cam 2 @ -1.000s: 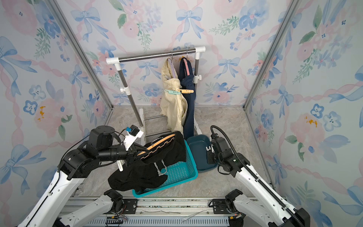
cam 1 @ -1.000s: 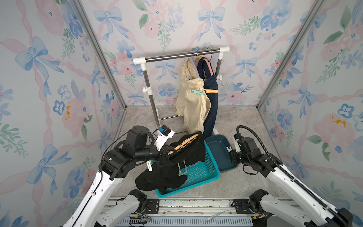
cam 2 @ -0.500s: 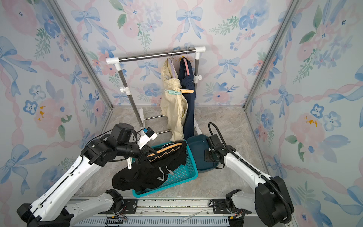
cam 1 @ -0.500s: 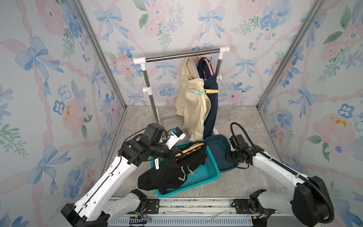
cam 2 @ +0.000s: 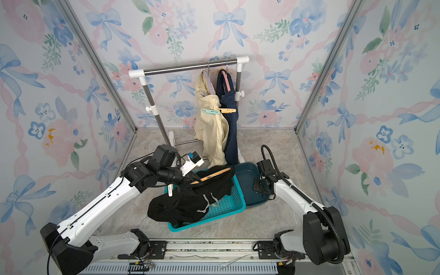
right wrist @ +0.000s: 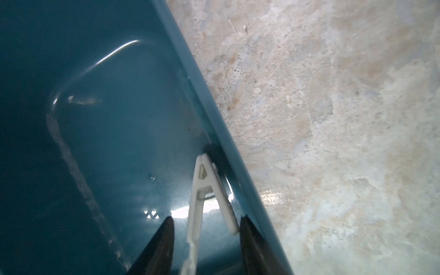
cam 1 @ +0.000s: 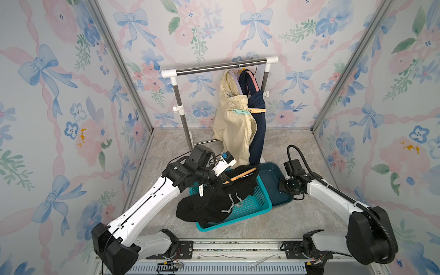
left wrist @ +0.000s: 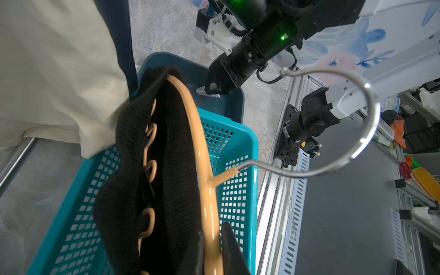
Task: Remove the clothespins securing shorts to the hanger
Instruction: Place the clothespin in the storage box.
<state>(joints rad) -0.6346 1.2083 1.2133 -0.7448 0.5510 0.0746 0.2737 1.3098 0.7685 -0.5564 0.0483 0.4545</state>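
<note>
My left gripper is shut on a tan hanger that carries the black shorts, which droop over the teal basket. A white clothespin hangs at the hanger's near end. My right gripper stands open inside the dark blue bin, with another white clothespin lying loose between its fingers near the bin wall. On the rack, cream shorts bear a mint clothespin and navy shorts an orange clothespin.
The clothes rack stands at the back wall, its post on the left. The basket and the bin sit side by side in the middle of the marbled floor. Patterned walls close in both sides.
My left arm has carried the hanger and black shorts farther over the basket. My right gripper has dipped into the bin and opened around the white clothespin.
</note>
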